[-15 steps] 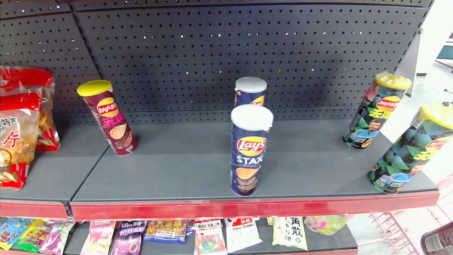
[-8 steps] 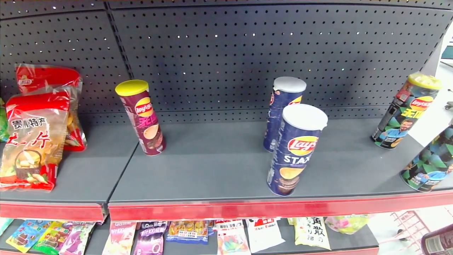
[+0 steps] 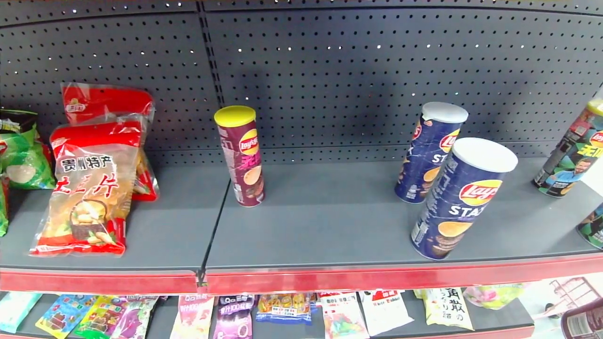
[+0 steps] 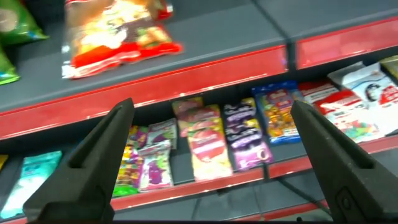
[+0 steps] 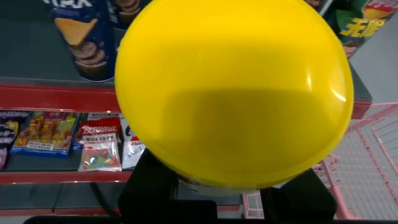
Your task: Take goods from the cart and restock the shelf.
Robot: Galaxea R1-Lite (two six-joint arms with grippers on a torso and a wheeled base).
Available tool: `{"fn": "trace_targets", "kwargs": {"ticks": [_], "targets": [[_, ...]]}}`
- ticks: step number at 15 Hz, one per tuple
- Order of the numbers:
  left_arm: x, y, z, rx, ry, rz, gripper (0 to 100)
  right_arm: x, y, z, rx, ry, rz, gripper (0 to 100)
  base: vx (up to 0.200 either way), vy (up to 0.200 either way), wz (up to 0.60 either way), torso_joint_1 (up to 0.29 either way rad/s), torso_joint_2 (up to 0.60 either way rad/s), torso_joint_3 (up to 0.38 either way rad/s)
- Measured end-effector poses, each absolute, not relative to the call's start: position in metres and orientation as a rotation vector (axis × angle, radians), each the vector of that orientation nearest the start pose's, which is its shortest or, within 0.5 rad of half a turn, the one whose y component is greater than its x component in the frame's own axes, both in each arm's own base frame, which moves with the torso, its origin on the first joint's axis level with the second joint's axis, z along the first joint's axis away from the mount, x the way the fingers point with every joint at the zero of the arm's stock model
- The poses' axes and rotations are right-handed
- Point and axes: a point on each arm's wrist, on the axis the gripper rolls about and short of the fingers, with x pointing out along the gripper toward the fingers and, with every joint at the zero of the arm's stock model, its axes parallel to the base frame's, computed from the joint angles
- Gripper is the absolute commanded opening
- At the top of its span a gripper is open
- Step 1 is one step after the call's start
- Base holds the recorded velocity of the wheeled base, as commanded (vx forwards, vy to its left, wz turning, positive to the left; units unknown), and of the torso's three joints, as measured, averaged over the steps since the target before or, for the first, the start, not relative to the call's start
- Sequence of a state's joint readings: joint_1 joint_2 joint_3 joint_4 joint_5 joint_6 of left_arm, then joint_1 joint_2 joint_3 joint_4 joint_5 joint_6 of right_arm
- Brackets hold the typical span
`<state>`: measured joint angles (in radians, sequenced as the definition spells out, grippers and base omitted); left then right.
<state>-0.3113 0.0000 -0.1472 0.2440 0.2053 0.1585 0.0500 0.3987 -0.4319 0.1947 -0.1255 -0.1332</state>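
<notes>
My right gripper (image 5: 227,200) is shut on a chip can with a yellow lid (image 5: 233,87), seen end-on in front of the shelf's red edge; its maroon body (image 3: 582,322) shows at the head view's lower right corner. My left gripper (image 4: 211,112) is open and holds nothing, facing the lower shelf's candy packets (image 4: 211,140). On the grey shelf (image 3: 330,226) stand a maroon can with a yellow lid (image 3: 240,155), two blue cans (image 3: 464,197) (image 3: 431,150), and green-black cans at the right (image 3: 567,155).
Red snack bags (image 3: 89,188) and green bags (image 3: 21,150) fill the shelf's left end. Free shelf room lies between the maroon can and the blue cans. A pink wire cart (image 5: 367,162) is low on the right. The perforated back panel (image 3: 330,70) closes the shelf.
The head camera has swung left, so the whole shelf picture has shifted right and more bags show at the left. The cans on the shelf have not moved.
</notes>
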Motion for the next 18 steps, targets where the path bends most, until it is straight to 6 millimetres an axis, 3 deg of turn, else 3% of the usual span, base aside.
{"fn": "trace_targets", "kwargs": {"ticks": [11, 15, 18], "targets": [[-0.034, 0.017, 0.096, 0.186, 0.074, -0.064, 100, -0.012, -0.002, 0.173, -0.113, 0.128, 0.012, 0, 0.0, 0.0, 0.0, 0.0, 0.0, 0.0], [-0.02, 0.009, 0.155, 0.087, 0.075, -0.219, 100, -0.018, -0.001, 0.163, -0.065, 0.138, 0.145, 0, 0.0, 0.0, 0.0, 0.0, 0.0, 0.0], [0.027, -0.011, 0.205, 0.081, 0.154, -0.407, 100, -0.019, -0.001, 0.161, -0.064, 0.136, 0.147, 0, 0.0, 0.0, 0.0, 0.0, 0.0, 0.0]]}}
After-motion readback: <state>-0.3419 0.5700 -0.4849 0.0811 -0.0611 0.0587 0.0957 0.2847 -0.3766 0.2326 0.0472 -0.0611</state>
